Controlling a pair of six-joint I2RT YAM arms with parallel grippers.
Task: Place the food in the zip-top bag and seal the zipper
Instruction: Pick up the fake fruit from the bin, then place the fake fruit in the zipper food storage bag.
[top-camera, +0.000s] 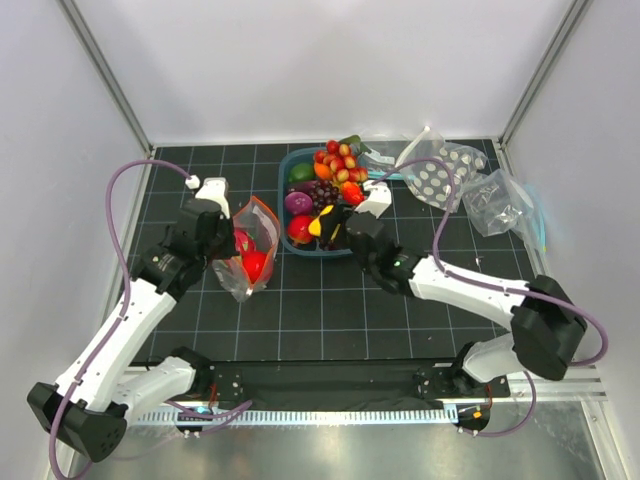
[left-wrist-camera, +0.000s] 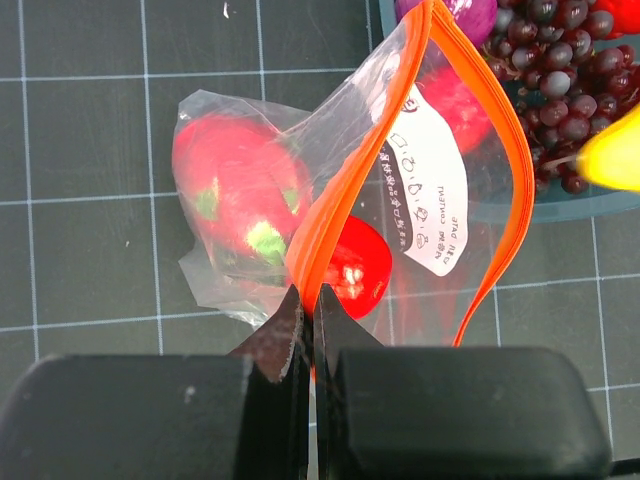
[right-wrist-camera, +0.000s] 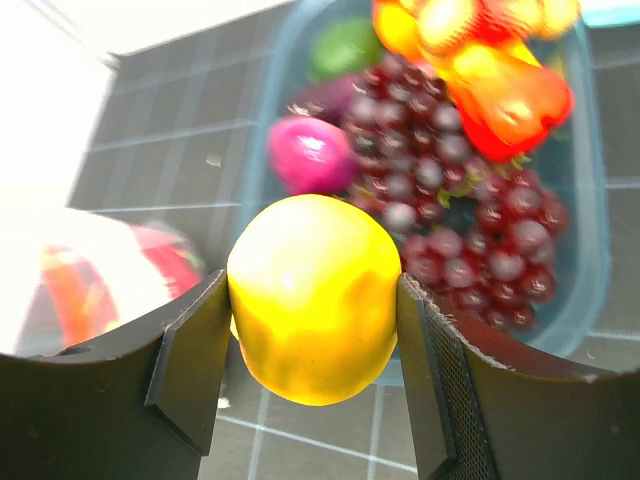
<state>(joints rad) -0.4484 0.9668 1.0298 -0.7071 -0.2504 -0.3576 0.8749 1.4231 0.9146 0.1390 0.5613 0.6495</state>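
two or more red toy fruits lie inside the zip-top bag (left-wrist-camera: 230, 200), left of centre on the counter (top-camera: 330, 300), just beside the tray (right-wrist-camera: 590, 180). the left jaws are clenched on the orange-red zipper (left-wrist-camera: 500, 150) at one end of the gaping mouth; the film looks thin and floppy, so the stiffer strip is the place to hold. the right jaws grasp a yellow fruit (right-wrist-camera: 310, 290) across its widest part, above the tray's edge; it is probably light, hard and slippery

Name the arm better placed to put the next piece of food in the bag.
Right. The right gripper clamps a yellow fruit over the bin edge, close to the zip-top bag. The left gripper is shut on the zipper, holding the mouth open, so it is busy.
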